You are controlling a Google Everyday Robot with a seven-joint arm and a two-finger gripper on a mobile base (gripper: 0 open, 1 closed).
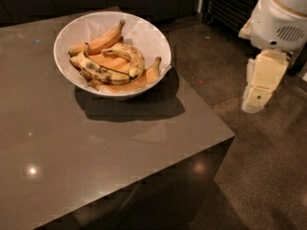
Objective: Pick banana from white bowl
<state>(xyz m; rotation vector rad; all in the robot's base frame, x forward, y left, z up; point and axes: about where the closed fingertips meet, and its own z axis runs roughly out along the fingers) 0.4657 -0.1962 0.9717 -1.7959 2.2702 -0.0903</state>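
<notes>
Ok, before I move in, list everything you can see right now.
white bowl: one, glossy white, far part of the table
banana: one, yellow with brown freckles, on top of the pile in the bowl
blotched banana: one, yellow with black patches, in the bowl
smooth bananas: at least three, orange-yellow, in the bowl
table: one, dark grey-brown, left and centre
floor: dark, glossy, right
arm: one, white, upper right
gripper: one, cream, over the floor, right of the table
</notes>
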